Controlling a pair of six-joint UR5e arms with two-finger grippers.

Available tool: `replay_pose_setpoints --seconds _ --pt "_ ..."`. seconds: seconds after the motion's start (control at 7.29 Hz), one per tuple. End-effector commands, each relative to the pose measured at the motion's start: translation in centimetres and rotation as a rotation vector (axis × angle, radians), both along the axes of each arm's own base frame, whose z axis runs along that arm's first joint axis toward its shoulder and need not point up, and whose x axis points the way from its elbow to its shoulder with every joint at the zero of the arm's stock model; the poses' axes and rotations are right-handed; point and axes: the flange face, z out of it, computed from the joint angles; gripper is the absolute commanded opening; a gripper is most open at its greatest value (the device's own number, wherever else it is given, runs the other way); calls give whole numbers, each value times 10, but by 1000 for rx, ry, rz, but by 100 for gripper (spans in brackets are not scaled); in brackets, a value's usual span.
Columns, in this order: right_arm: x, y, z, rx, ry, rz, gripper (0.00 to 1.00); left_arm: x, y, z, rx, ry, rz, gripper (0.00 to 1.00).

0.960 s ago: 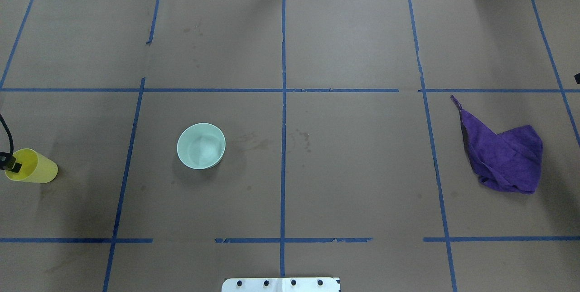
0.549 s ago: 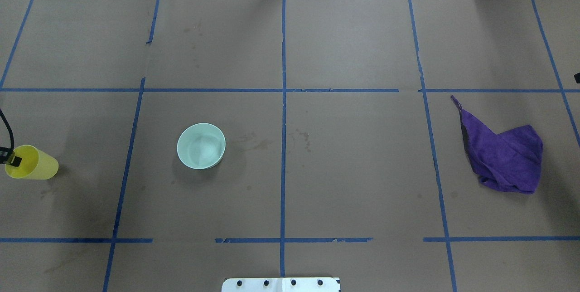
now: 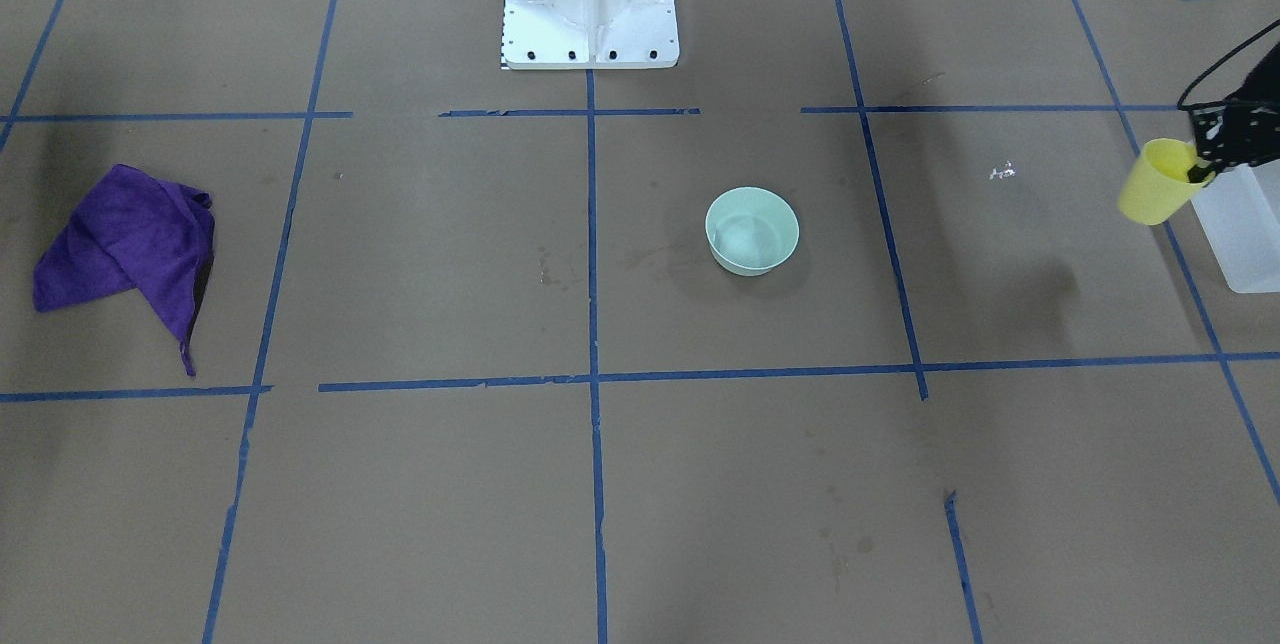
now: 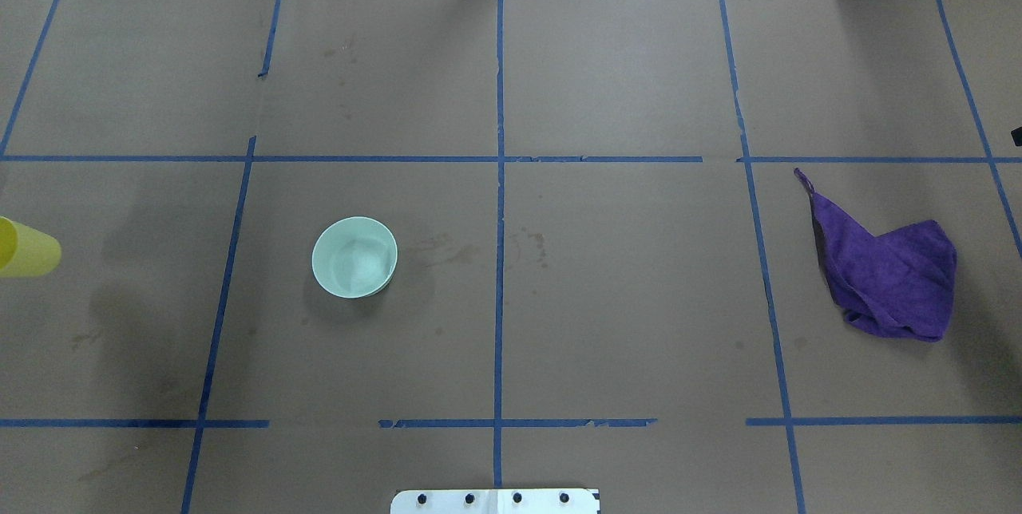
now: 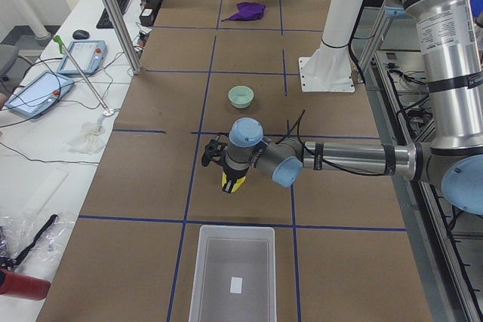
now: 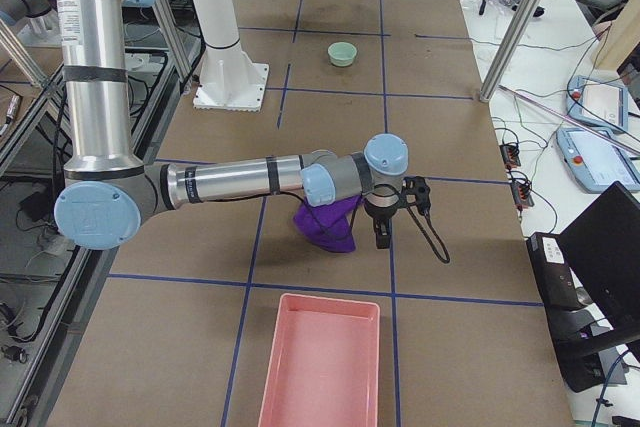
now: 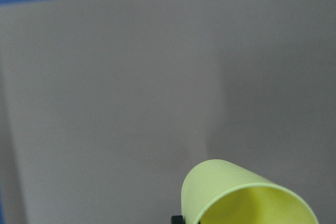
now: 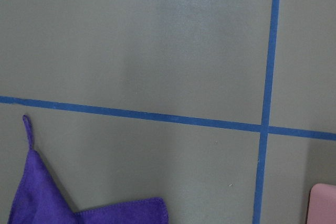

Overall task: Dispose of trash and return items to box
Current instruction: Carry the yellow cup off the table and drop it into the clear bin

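Left jaws pinch the yellow cup (image 3: 1152,186) by its rim, one finger inside; it hangs tilted just beside the frosted box (image 3: 1245,244). We judge it light, thin, slick: a gentle rim grip suits. Mint bowl (image 3: 752,229) sits on the bench. Right jaws: empty; can't tell if open or closed.

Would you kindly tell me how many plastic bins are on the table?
2. The frosted translucent white rectangular bin sits at the end of the table on the robot's left; the pink rectangular bin sits at the opposite end, on its right. No others show.
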Motion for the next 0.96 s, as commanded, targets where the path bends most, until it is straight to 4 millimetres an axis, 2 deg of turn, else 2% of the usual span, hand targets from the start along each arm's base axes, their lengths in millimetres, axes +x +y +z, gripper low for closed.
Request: replay_pose_setpoints --seconds 0.0,0.14,0.27,0.41,0.55,0.82 --pt "-2 0 0 -1 -2 -1 100 -94 -13 50 50 -100 37 0" --pt "-5 0 -1 -2 -3 -4 100 -114 -11 84 42 -117 60 0" --pt "-12 -2 -7 10 -5 -18 100 -115 -4 113 -3 -113 74 0" --pt "-20 -3 -17 6 -11 -10 100 -115 -1 130 -39 -108 75 0" --pt "-31 -1 -30 -22 -21 19 100 -114 -9 151 -79 -103 79 0" --pt "-37 0 -41 -14 -28 20 100 -114 -14 157 -135 -97 75 0"
